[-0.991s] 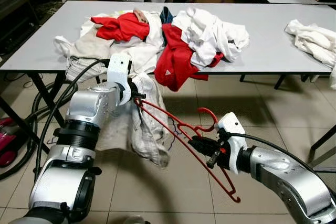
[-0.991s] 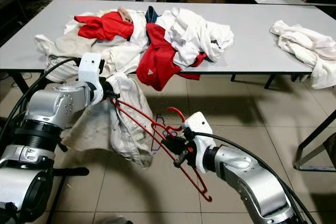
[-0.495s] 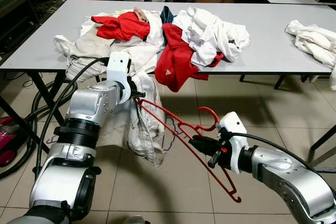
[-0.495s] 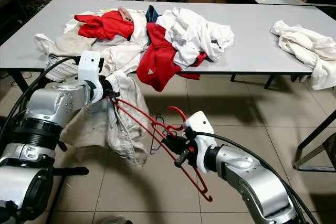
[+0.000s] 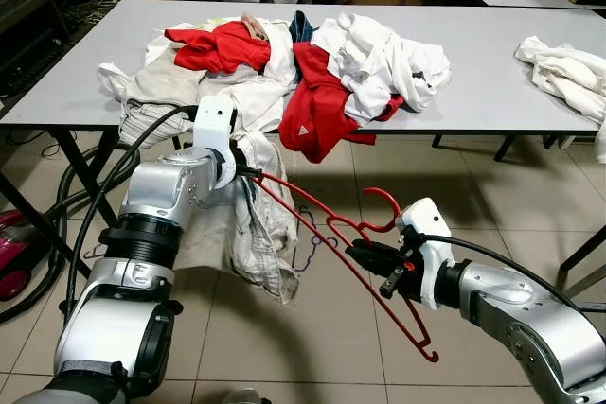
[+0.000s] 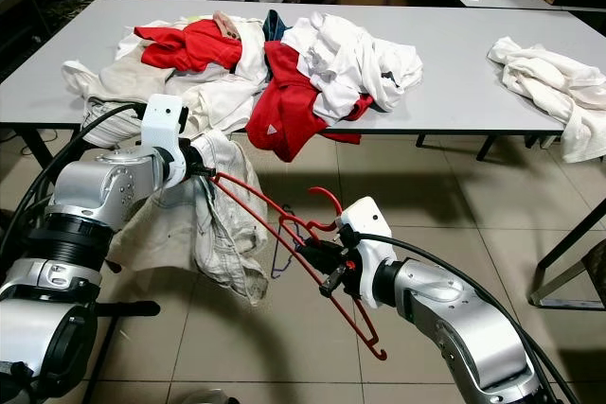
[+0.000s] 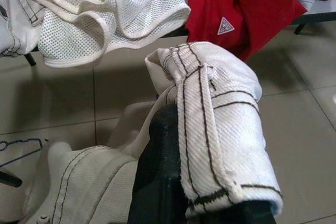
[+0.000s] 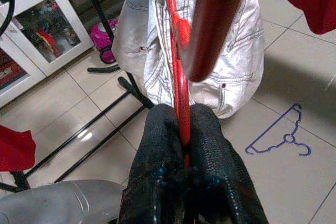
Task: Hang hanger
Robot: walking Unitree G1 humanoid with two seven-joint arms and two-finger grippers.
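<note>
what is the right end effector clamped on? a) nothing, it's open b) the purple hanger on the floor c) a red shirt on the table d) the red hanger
d: the right end effector is shut on the red hanger, its black fingers pressed together on the red bar, while the left end effector holds the pale trousers.

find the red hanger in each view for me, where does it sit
Left eye view: red hanger runs diagonally from left gripper to right gripper, centre.
Right eye view: same diagonal, centre.
Left wrist view: I cannot make it out; white trousers cover the fingers.
Right wrist view: its bar rises from the pinching fingers.
Shared landmark: the white trousers.
</note>
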